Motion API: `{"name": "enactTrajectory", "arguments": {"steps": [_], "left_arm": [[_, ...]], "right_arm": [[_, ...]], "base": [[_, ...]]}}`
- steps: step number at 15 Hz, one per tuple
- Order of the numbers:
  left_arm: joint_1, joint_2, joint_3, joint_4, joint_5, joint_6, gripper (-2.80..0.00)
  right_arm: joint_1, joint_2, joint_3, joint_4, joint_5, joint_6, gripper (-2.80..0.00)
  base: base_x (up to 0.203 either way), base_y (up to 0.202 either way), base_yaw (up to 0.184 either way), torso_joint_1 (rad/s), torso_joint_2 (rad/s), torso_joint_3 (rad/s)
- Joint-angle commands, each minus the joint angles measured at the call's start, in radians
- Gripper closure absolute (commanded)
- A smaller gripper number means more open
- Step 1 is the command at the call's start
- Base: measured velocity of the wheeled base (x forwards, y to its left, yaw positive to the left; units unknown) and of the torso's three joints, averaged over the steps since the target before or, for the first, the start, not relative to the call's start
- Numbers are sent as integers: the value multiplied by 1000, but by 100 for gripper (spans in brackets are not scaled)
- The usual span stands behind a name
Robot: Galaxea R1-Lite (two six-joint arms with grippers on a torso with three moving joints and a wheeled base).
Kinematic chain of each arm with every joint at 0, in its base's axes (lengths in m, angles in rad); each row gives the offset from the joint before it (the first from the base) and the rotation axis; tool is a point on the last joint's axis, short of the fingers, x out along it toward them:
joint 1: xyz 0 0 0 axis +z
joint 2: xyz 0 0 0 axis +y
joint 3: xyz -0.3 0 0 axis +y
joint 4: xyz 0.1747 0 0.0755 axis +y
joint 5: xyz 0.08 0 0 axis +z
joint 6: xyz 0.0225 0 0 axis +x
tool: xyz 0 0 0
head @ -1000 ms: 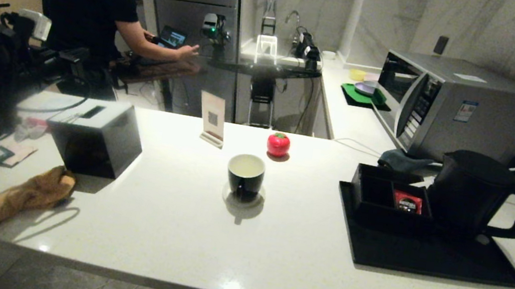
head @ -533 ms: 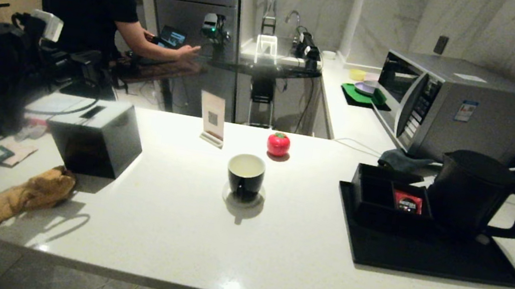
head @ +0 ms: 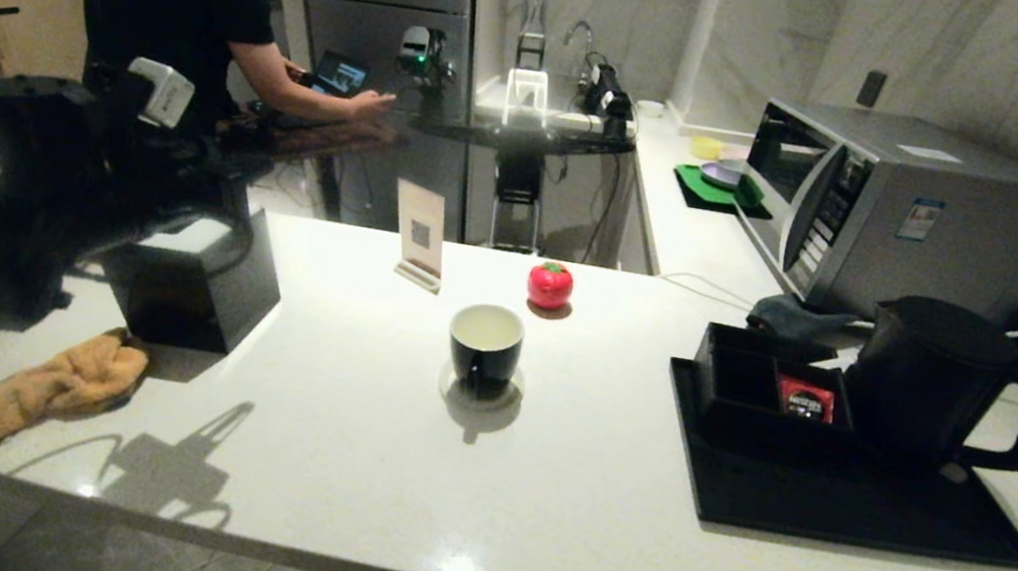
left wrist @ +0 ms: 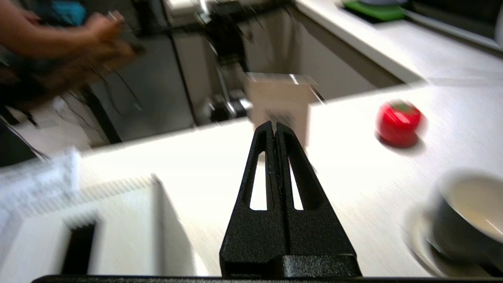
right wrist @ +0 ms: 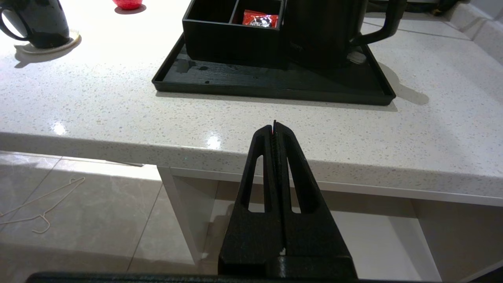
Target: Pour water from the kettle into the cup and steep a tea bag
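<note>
Both grippers have their jaws pressed together on nothing: the left gripper (left wrist: 274, 126) hangs above the left end of the long white speckled stone counter (head: 403, 470), over the dark square tissue box (head: 196, 277), while the right gripper (right wrist: 274, 125) sits parked just in front of the counter's front edge, facing the tray.

That flat black rectangular tray (head: 846, 507) lies at the counter's right end. On it stands the matte black jug-shaped kettle (head: 934, 380) with its loop handle turned away from the cup, touching or just beside the low black compartment box (head: 760, 381), which holds a red sachet (head: 805, 399). The small glossy black cup (head: 485, 347), white inside, rests on a pale round coaster (head: 481, 391) at mid-counter, well apart from the tray. A crumpled tan cloth (head: 52, 386) lies near the counter's left front. A small red tomato-shaped object (head: 550, 284) sits behind the cup.

Whether the cup holds water cannot be told, and no tea bag shows in it, so I judge most of the task still ahead. The risks: the left arm, sweeping across, could clip the tissue box or knock the cup off its coaster; a kettle lifted so close to the box may drag it along.
</note>
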Motion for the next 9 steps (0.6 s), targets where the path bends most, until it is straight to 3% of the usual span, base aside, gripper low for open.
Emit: {"name": "enactTrajectory", "arguments": {"steps": [1, 6, 9], "left_arm": [[-28, -136, 155, -6, -1, 11, 0], [-51, -531, 619, 57, 10, 36, 0], [-54, -851, 772, 252, 77, 44, 0]], "right_arm": [[-1, 1, 0, -1, 0, 0, 0], [1, 1, 0, 0, 0, 0, 0], [1, 1, 0, 0, 0, 0, 0]], "base": [[0, 0, 0, 0, 0, 0], [0, 0, 0, 0, 0, 0], [0, 0, 0, 0, 0, 0]]}}
